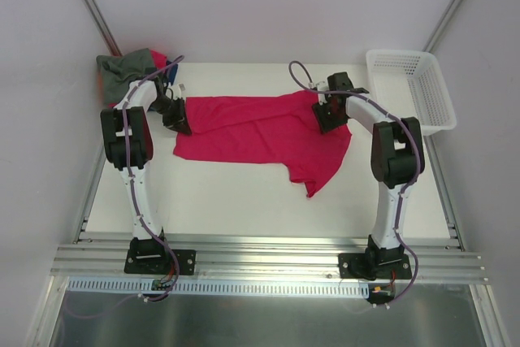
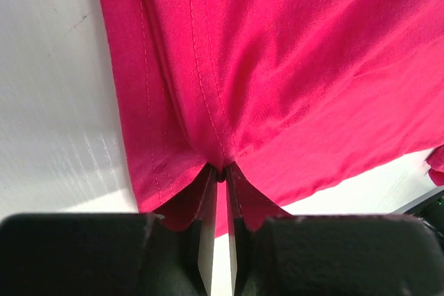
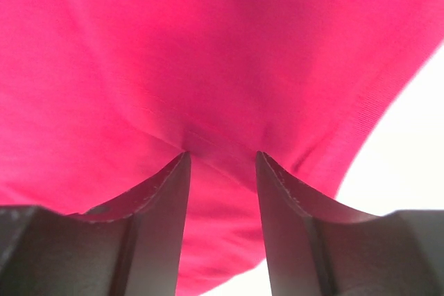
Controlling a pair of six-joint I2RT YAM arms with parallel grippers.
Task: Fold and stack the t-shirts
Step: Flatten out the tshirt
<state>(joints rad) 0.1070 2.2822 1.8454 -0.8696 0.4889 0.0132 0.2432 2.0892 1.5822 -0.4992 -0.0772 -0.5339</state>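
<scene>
Crimson-red soft cloth t-shirt [image 1: 252,132] spread lengthwise left-to-right on white surface [image 1: 244,201] between arms: left gripper [image 2: 220,171] pinched shut on left hem, right gripper [image 3: 222,154] part-open astride right-end pucker, hold unclear.

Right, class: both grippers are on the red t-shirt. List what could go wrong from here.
The left gripper pinches only the hem edge of the crimson t-shirt; it may slip out when lifted.
The right gripper is part-open over the cloth, so layers may be caught unevenly and the fold skew.
The grey-green shirt lies close behind the left arm and could be dragged.
</scene>
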